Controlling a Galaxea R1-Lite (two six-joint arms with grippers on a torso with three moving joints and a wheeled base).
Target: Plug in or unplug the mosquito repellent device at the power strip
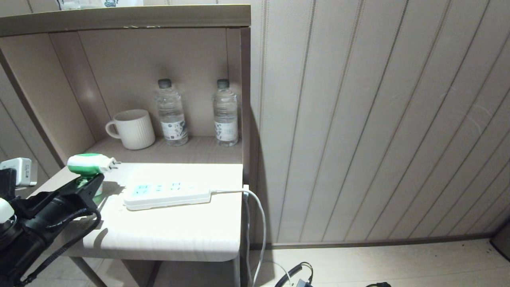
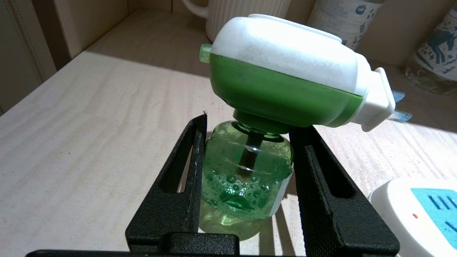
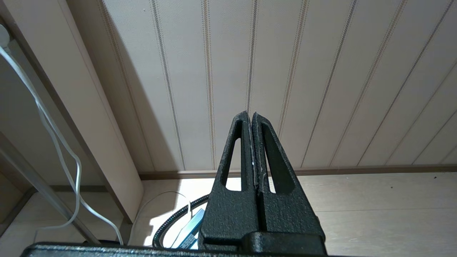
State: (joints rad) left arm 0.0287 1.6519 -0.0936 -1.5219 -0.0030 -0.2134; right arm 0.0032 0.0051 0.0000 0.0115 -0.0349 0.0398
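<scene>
- The counter [image 1: 167, 235] carries the power strip [image 1: 167, 193], which lies flat with its cable trailing off the right edge.
- The left end effector [image 2: 246, 157] clamps the mosquito repellent device [image 1: 89, 164] by its green bottle, just left of the strip, prongs pointing toward it but apart from it.
- The right end effector [image 3: 252, 117] hangs low near the floor, fingers pressed together, empty.
- A mug [image 1: 133, 129] and two water bottles [image 1: 171, 113] stand at the back.
</scene>
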